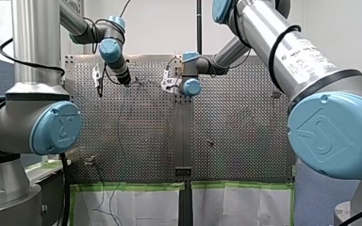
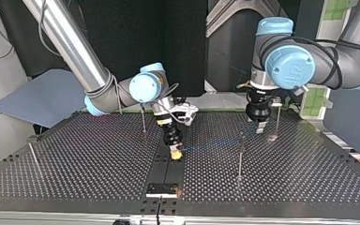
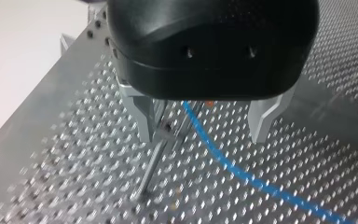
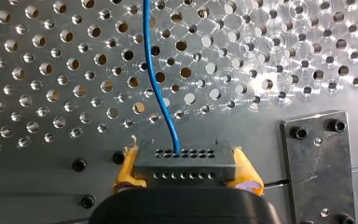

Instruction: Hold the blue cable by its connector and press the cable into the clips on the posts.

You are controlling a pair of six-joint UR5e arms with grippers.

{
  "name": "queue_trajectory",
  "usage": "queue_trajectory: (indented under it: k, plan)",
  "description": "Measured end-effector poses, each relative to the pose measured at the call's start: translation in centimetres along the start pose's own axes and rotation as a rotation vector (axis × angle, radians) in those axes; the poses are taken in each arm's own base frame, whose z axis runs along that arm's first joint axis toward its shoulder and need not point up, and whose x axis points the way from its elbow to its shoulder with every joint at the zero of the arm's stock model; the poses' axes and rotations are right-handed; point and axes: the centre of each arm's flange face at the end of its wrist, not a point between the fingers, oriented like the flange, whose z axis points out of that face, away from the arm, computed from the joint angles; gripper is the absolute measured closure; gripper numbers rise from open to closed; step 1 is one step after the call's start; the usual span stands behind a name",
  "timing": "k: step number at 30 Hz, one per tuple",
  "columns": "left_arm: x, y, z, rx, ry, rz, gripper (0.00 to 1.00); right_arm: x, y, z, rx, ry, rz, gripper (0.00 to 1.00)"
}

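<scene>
Clamping with right gripper (image 4: 186, 173)'s yellow pads (image 4: 127, 167) on grey connector (image 4: 185, 161), by table (image 4: 37, 135)'s centre seam, to anchor blue cable (image 4: 146, 42)'s end. Straddling that cable with left gripper (image 3: 201, 139)'s metal fingers (image 3: 142, 119) spread wide, beside clip post (image 3: 150, 165) near table's far right corner in top view, probably for pressing down.

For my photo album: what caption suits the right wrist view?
Right gripper clamps a grey connector, its blue cable trailing across the perforated table.

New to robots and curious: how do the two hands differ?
My right hand has yellow pads; my left hand has bare metal fingers. The right hand is shut on the grey connector; the left hand stands open astride the blue cable. Both point down at the table.
</scene>
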Motion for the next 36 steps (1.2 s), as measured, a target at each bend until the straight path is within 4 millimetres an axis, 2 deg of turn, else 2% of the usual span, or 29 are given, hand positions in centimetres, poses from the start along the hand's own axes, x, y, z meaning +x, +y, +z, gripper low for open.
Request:
queue_trajectory:
  k: [8, 14, 25, 32, 36]
  plan:
    - [-1.1, -1.3, -2.1, 0.050, -0.019, 0.006, 0.00, 0.0, -0.1, -0.1, 0.001, -0.003, -0.001, 1.00]
    - [-1.3, -1.6, -2.6, 0.036, -0.040, 0.030, 0.00, -0.1, -0.2, -0.1, 0.002, -0.003, 0.000, 1.00]
    - [-1.8, -2.0, -2.0, 0.017, -0.118, 0.052, 0.00, 0.0, 0.1, 0.0, -0.001, -0.002, 0.000, 1.00]
    - [-0.2, -2.5, -0.8, 0.010, -0.097, 0.091, 0.00, 0.0, 0.2, 0.0, -0.003, -0.001, 0.000, 1.00]
    - [0.0, -2.7, -0.6, 0.012, -0.095, 0.093, 0.00, 0.0, 0.3, 0.1, -0.005, 0.000, -0.001, 1.00]
